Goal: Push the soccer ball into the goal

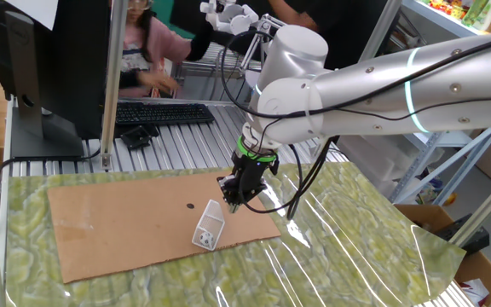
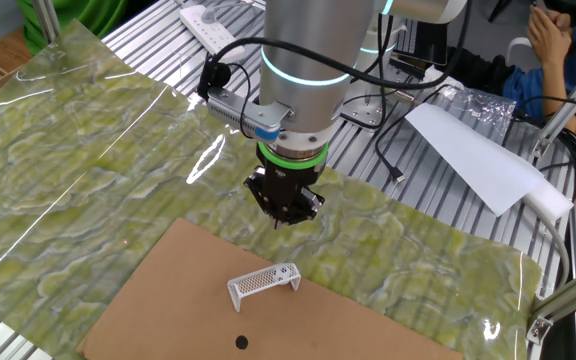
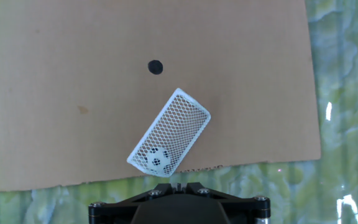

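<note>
From one fixed view I see the gripper [image 1: 233, 201] above the goal [image 1: 209, 228] on the cardboard sheet [image 1: 126, 222]; its fingers are closed. In the hand view the soccer ball [image 3: 156, 160] sits inside the netting, so a careless descent could knock the goal off it.
</note>
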Action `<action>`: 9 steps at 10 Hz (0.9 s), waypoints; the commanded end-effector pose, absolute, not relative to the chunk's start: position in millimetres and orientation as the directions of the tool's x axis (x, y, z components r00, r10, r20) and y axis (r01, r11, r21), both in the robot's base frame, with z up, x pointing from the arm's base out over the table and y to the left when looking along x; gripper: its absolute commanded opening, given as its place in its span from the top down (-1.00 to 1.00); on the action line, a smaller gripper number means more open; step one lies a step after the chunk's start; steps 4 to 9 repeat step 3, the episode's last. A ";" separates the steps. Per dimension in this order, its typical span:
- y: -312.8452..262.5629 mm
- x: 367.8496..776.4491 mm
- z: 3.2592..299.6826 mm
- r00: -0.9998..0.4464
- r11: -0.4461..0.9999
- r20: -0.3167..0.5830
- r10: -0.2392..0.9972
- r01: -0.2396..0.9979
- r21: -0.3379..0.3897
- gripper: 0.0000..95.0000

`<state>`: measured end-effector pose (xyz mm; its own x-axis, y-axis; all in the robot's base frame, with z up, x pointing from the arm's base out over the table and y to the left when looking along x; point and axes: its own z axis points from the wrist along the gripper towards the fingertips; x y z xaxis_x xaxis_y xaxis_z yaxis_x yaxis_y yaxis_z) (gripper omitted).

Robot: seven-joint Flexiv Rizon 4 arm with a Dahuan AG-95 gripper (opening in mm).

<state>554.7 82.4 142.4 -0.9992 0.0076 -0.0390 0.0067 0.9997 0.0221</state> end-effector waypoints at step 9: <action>82.6 554.1 142.4 -0.998 0.998 -0.039 0.056 0.056 0.021 1.00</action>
